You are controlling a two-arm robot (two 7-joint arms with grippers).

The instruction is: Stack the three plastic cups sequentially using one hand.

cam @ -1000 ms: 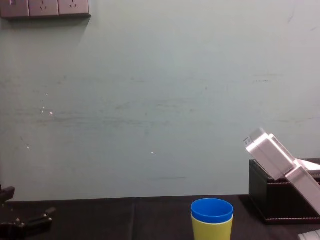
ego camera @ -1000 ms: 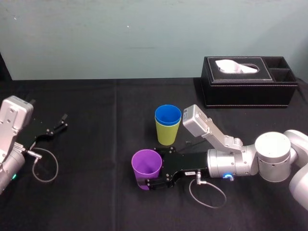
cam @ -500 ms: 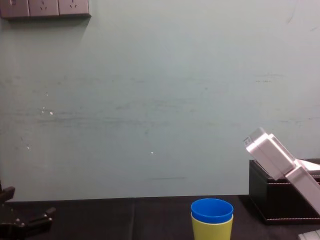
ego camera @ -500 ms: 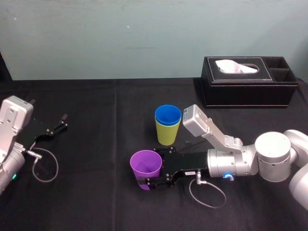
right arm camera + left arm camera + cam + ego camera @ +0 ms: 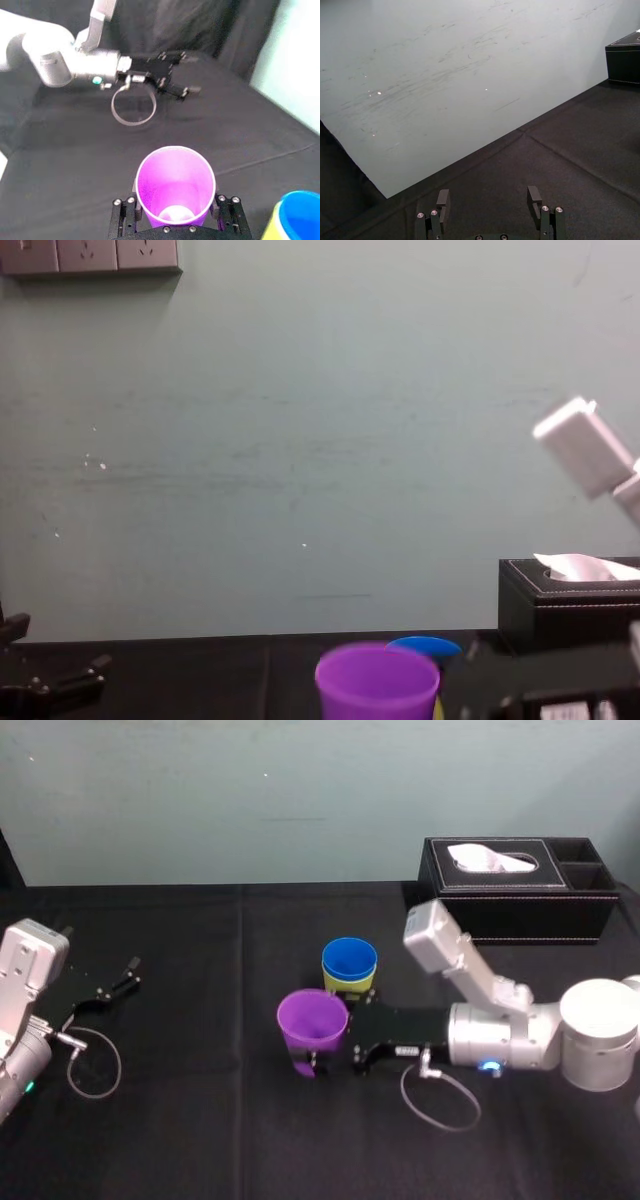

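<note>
Clamped in the right arm's black two-finger gripper (image 5: 176,220), the one with a small white label: the purple tapered plastic cup (image 5: 312,1018), upright, mouth up. Fingers (image 5: 122,220) pressed against either side of its lower wall, jaws closed tight on it. Seemingly held clear of the black cloth-covered table (image 5: 200,1120), though hard to confirm with the base hidden. Reaching in from the right, wrist raised above the cloth.

Just behind it and slightly to the right, near the table's middle: the blue tapered plastic cup (image 5: 349,960) nested inside the yellow-green tapered plastic cup (image 5: 360,984), blue rim standing proud of the yellow-green one. From the chest, purple rim in front of the blue rim, a little lower and to its left, partly covering it.

Farther back on the right: a black rectangular tissue box (image 5: 520,910) with white tissue showing, well apart from the cups.

Parked at the table's left: the left arm's dark gripper (image 5: 488,192), jaws apart, low over the cloth, a grey cable loop (image 5: 95,1070) beside it.
</note>
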